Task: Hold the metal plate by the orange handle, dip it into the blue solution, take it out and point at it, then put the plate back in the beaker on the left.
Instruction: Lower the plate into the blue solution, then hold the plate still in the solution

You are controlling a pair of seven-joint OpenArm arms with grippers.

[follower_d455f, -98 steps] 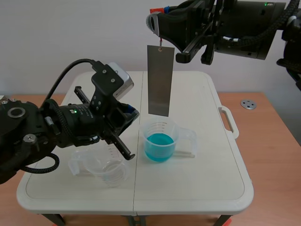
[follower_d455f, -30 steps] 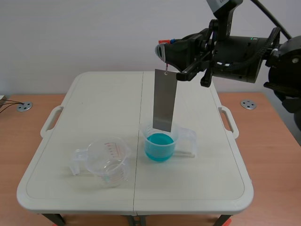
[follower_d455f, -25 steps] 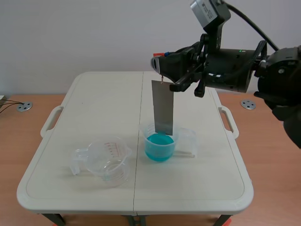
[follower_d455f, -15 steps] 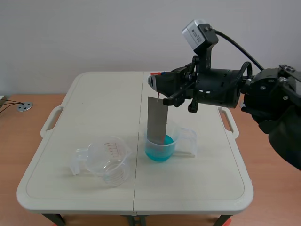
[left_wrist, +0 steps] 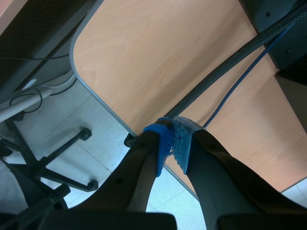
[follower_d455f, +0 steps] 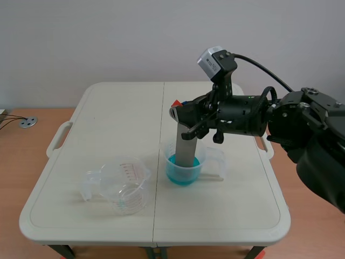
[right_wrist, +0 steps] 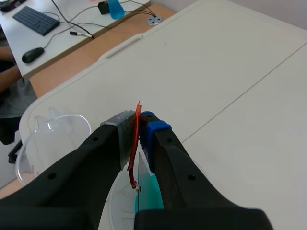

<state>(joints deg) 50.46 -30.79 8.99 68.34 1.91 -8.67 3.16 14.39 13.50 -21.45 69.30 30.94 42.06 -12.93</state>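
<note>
Now the metal plate (follower_d455f: 186,148) hangs dipped below the right claw (right_wrist: 139,124).
Clamped on the orange handle (right_wrist: 135,143), the claw has the plate's long axis vertical at 6 o'clock, in the blue solution (follower_d455f: 173,170); the left beaker (follower_d455f: 125,186) lies at 8 o'clock.

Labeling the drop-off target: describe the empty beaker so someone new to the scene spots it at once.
On the white folding table, look at the near half, left of the centre seam. The empty beaker there is clear plastic with red measuring marks; its neighbour, the other beaker, holds blue liquid and the metal plate.
</note>
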